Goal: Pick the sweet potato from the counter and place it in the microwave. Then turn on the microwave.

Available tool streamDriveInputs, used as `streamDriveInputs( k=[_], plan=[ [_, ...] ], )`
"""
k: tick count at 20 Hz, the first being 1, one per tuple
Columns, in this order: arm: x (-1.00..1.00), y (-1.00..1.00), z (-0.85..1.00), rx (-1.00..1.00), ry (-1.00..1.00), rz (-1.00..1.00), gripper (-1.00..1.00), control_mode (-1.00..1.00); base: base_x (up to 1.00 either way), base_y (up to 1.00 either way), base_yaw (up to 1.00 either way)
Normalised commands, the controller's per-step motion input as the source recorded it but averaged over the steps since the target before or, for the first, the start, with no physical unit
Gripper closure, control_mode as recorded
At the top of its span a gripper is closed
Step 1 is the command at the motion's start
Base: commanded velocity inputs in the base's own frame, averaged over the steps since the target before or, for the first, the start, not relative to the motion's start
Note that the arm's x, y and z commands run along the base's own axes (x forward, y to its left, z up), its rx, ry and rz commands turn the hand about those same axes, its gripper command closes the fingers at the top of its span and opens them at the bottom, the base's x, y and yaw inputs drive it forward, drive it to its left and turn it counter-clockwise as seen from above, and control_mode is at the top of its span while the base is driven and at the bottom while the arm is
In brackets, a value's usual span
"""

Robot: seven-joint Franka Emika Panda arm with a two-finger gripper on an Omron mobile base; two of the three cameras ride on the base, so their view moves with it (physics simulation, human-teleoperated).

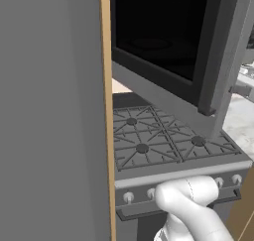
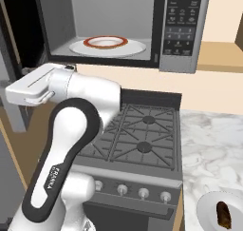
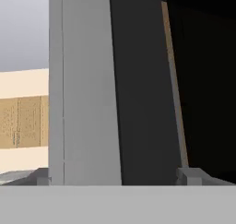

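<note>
Closest to the lens, the gripper's [image 3: 119, 177] two small light grey finger tips [image 3: 193, 174] stood wide apart, open and holding nothing. Straight ahead of the jaws rose the pale grey upright edge [image 3: 83, 103] of the open dark glass door [image 1: 163, 41]; whether the tips touched it could not be told.

Beyond that door, ahead of the jaws and slightly above them, sat the wide black-fronted microwave [image 2: 182, 30], its grey inside holding a white round plate [image 2: 133, 48] with an orange-red ring [image 2: 88, 43]. Below the jaws lay the dark grated gas stove [image 2: 142, 135] with a row of pale knobs along its front, and a beige wall [image 2: 142, 80] ran behind it. A tall flat grey panel [image 1: 49, 111] with a light wooden edge [image 1: 105, 86] stood to the stove's left.

Well off to the right of the jaws and far lower, the white-grey marbled stone counter [image 2: 209, 139] joined the stove. On it rested a small white dish [image 2: 206, 211], and the brownish-orange sweet potato [image 2: 223, 215] lay on that dish, its long axis running roughly from the counter's front edge toward the wall.

"FRANKA" was printed on the white arm's [image 2: 71, 130] dark band. Labels on the microwave's button panel were too small to read.
</note>
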Motion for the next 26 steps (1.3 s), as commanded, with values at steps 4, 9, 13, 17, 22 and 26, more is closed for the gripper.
streamDriveInputs(
  k=[4, 9, 13, 17, 22, 26],
  plan=[
    [-0.09, 0.56, 0.0, -0.06, 0.03, 0.0, -1.0, -1.0, 0.0, 0.0, 0.0],
    [-0.05, 0.46, 0.0, -0.03, 0.0, 0.0, -1.0, -1.0, 0.0, 0.0, 0.0],
    [-0.05, 0.37, 0.0, -0.02, 0.0, 0.0, -1.0, -1.0, 0.0, 0.0, 0.0],
    [0.0, 0.35, 0.0, -0.02, 0.0, 0.0, -1.0, -1.0, 0.0, 0.0, 0.0],
    [0.0, 0.36, 0.0, -0.03, 0.0, 0.0, -1.0, -1.0, 0.0, 0.0, 0.0],
    [0.0, 0.37, 0.0, -0.03, 0.0, 0.0, -1.0, -1.0, 0.0, 0.0, 0.0]
  ],
)
